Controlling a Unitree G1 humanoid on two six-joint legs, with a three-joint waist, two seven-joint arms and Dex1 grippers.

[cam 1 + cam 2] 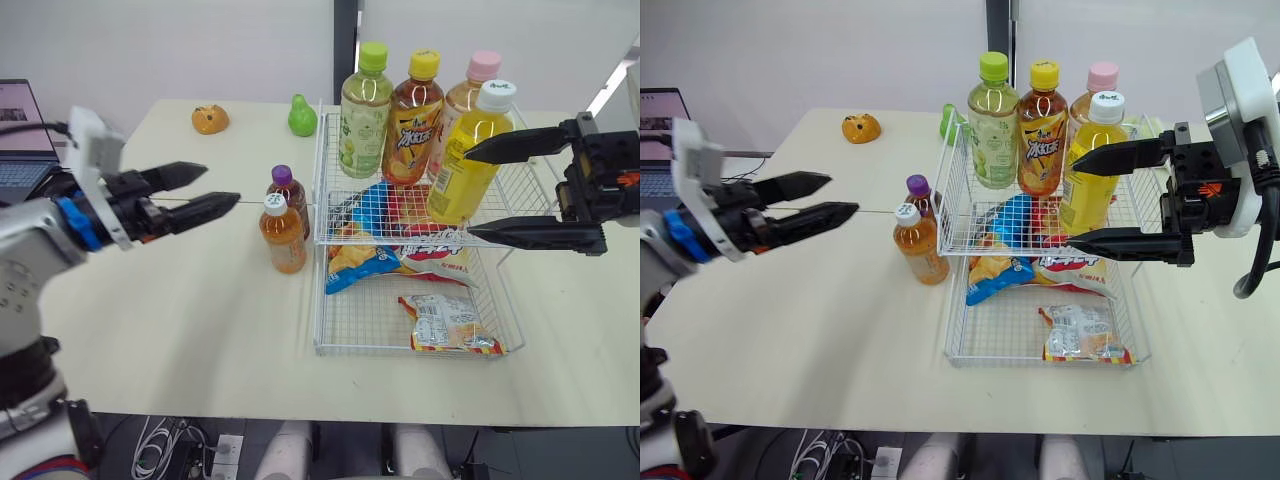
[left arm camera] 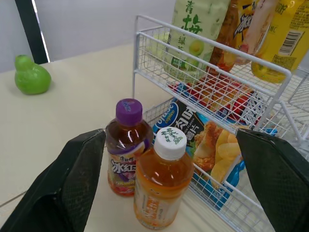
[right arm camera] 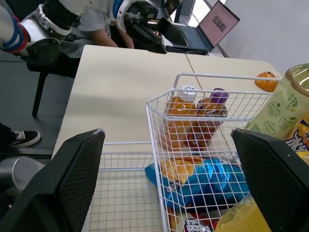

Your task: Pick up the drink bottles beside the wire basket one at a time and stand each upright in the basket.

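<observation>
pale tabletop (image 1: 180,330) is spread under everything, and the wire basket (image 1: 360,318) is set on it. in the basket's near part snack packets (image 1: 450,325) are laid flat. just beside the basket's left wall two small bottles are stood upright: the orange bottle (image 1: 283,238) nearer, the purple-capped bottle (image 1: 290,195) close behind it, perhaps touching.

further out to the basket's left the left gripper (image 1: 222,187) is held with its fingers spread wide and nothing between them, pointed at that pair.

over the basket's raised back shelf the right gripper (image 1: 469,194) is opened wide, with nothing clamped, one finger across the yellow bottle's body and one by its base. contact cannot be judged. three more bottles are stood on that shelf.

because the pair is packed so tightly, both bottles could be caught at once, or the purple-capped bottle could be knocked over by a finger. the basket's wire could also be struck. little room is left on the shelf, so a neighbour could be toppled when a bottle is set down. the yellow bottle could be tipped if the right gripper is drawn away sideways.
</observation>
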